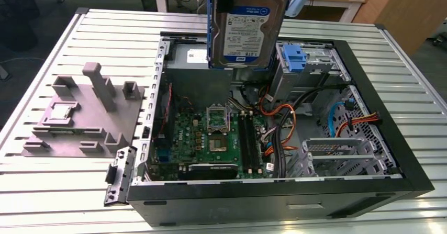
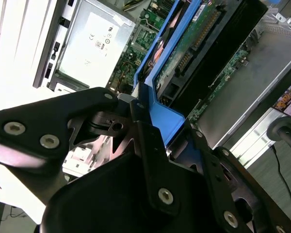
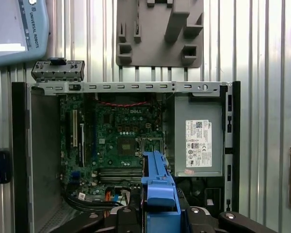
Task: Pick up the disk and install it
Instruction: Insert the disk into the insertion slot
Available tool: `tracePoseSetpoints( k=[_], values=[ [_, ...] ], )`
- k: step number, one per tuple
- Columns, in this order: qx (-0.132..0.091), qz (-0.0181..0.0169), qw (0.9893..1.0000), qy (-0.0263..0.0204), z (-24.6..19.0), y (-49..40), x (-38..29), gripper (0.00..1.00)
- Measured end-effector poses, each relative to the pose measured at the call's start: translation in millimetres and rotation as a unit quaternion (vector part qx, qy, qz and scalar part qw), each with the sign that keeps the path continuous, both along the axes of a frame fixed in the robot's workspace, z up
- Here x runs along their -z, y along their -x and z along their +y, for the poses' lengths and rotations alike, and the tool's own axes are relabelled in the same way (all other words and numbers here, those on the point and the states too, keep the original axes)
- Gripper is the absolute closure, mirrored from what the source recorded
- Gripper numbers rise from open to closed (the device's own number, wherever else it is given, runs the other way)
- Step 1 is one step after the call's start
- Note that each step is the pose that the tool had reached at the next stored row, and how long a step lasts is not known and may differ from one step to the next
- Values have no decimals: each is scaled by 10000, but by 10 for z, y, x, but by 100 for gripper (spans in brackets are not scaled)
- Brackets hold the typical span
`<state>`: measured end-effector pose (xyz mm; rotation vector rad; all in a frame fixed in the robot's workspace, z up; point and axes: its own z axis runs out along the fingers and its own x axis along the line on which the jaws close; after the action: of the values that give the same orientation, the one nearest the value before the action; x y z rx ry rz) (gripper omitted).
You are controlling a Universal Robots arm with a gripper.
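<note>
The disk (image 1: pixel 246 30) hangs upright above the back of the open computer case (image 1: pixel 412 184), near the middle of the exterior view, its white-and-blue label facing the camera and blue rails along its sides. In the second wrist view my gripper (image 2: pixel 150 128) is shut on the disk's blue rail end, with black fingers (image 2: pixel 148 141) pressed to either side, and the disk (image 2: pixel 203 43) shows its circuit-board face. The first wrist view looks down past the blue rail (image 3: pixel 158 189) held in my gripper (image 3: pixel 160 216) onto the case interior.
Inside the case are a green motherboard (image 1: pixel 216 134), a grey power-supply box (image 3: pixel 199 136), orange and black cables (image 1: pixel 286 121), a metal drive cage (image 1: pixel 335 153) and a bare blue bracket (image 1: pixel 294 56). A grey moulded fixture (image 1: pixel 84 113) sits on the slatted table (image 1: pixel 56 192) beside the case.
</note>
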<state>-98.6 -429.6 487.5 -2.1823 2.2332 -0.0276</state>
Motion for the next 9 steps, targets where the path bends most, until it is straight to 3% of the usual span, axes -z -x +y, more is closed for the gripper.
tracePoseSetpoints(
  k=[9],
  values=[
    [1,0,10000,2,-13,-90,1,63]
  ],
)
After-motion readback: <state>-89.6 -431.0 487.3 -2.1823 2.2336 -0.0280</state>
